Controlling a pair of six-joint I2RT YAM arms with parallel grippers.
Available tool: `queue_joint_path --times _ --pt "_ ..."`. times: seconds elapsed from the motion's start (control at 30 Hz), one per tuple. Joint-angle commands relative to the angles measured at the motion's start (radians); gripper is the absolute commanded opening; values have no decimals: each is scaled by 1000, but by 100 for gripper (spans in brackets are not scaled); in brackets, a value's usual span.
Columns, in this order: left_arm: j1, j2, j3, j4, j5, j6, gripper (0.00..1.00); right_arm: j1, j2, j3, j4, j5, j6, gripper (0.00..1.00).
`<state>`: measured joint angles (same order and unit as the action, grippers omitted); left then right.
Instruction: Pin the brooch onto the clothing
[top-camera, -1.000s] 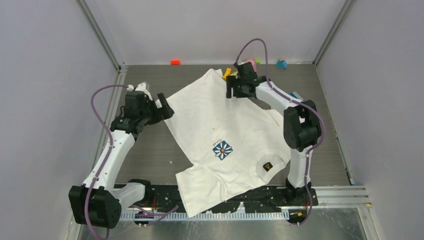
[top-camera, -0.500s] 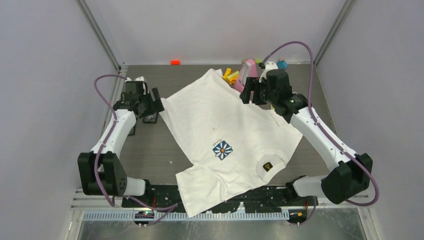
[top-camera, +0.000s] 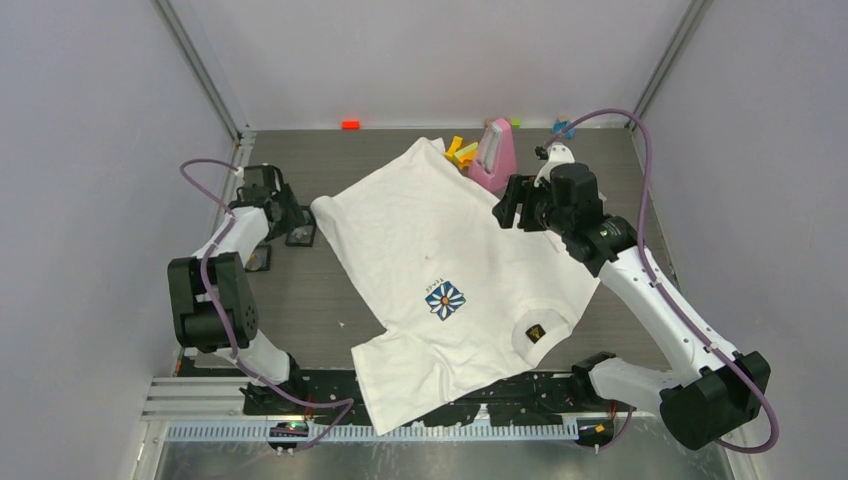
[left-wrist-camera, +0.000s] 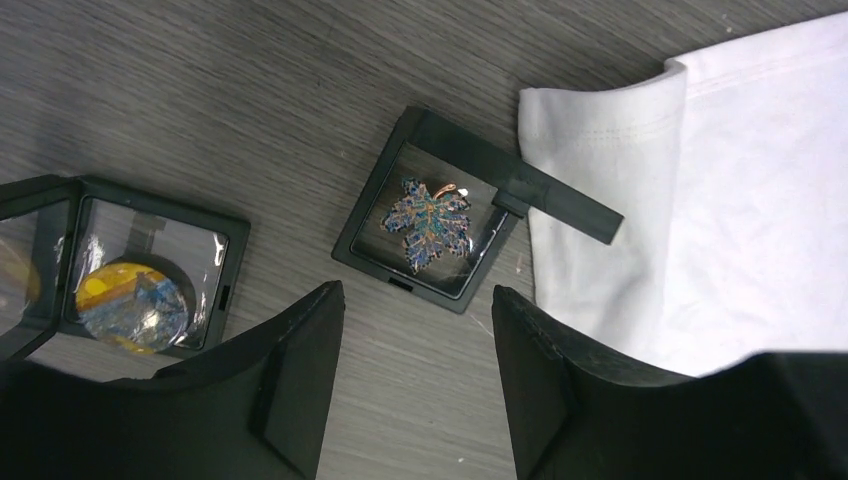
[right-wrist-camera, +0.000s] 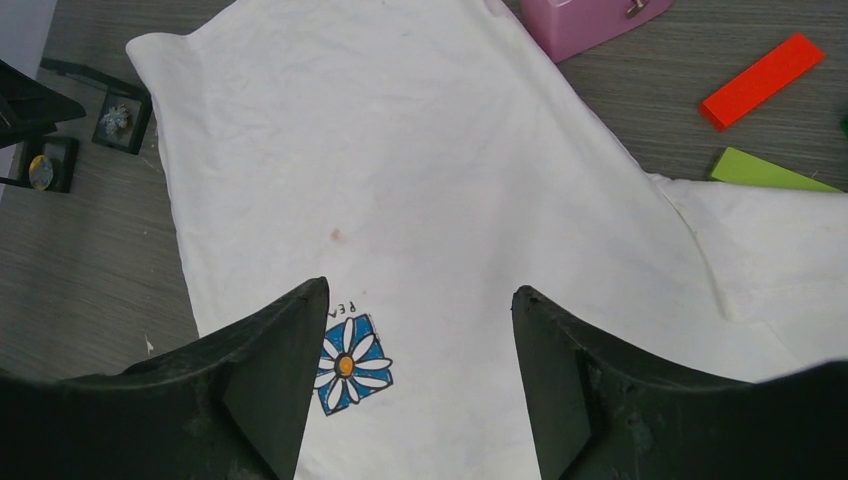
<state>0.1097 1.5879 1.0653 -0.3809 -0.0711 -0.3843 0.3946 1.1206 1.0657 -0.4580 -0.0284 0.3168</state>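
The clothing (top-camera: 450, 240), a white T-shirt with a blue daisy print (top-camera: 445, 299), lies spread across the table's middle. Its sleeve corner (left-wrist-camera: 600, 130) lies next to a black case holding a blue leaf-shaped brooch (left-wrist-camera: 428, 222). My left gripper (left-wrist-camera: 415, 295) hovers just short of that case, open, with bare table between its fingers. A second case (left-wrist-camera: 135, 295) to its left holds a round yellow-and-blue brooch. My right gripper (right-wrist-camera: 420, 290) hangs open over the shirt (right-wrist-camera: 430, 150), near the daisy (right-wrist-camera: 348, 365). From above, the left gripper (top-camera: 288, 215) is at the shirt's left corner and the right gripper (top-camera: 508, 205) above its right side.
A pink box (top-camera: 497, 155) stands behind the shirt with yellow blocks (top-camera: 460, 152) beside it. A red block (top-camera: 350, 124) and a blue block (top-camera: 563, 128) lie along the back wall. Red (right-wrist-camera: 762, 68) and green (right-wrist-camera: 765, 172) blocks lie right of the pink box. Walls enclose three sides.
My left arm has folded back leftward over the brooch cases, its jaws narrowing. My right arm has swung right and nearer, uncovering the pink box.
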Motion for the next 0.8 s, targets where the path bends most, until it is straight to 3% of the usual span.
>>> queue_joint_path --times 0.0,0.77 --pt "5 48 20 62 -6 28 57 -4 -25 -1 27 10 3 72" --pt "4 161 62 45 30 83 38 -5 3 -8 43 -7 22 69"
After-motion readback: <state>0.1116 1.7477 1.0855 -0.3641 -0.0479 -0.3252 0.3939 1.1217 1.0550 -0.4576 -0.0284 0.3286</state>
